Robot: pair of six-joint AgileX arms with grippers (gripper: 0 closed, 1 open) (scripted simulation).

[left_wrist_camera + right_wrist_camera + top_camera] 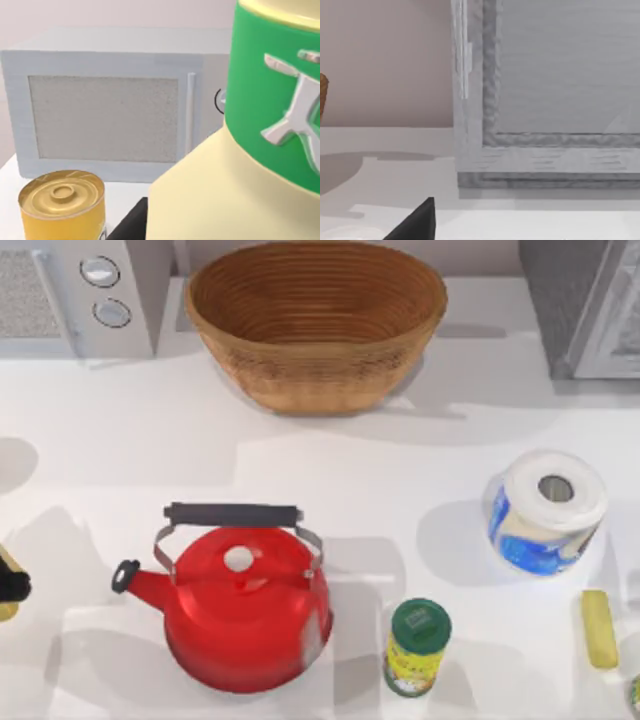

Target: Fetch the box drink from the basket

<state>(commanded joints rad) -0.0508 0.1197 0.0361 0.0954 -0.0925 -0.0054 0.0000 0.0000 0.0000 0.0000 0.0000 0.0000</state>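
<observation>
At the table's [420, 480] far left edge a sliver of pale yellow with a dark tip shows; this is likely the left hand [12, 587] with the box drink. The left wrist view has the box drink [235, 190] pressed close to the camera, green top up, so I judge the left hand is clamped on it, beside a yellow can [62, 202] and the microwave [100, 115]. The basket [316, 320] sits empty, so the fetch is not nearly finished. The right hand's [415, 222] state: cannot tell.
</observation>
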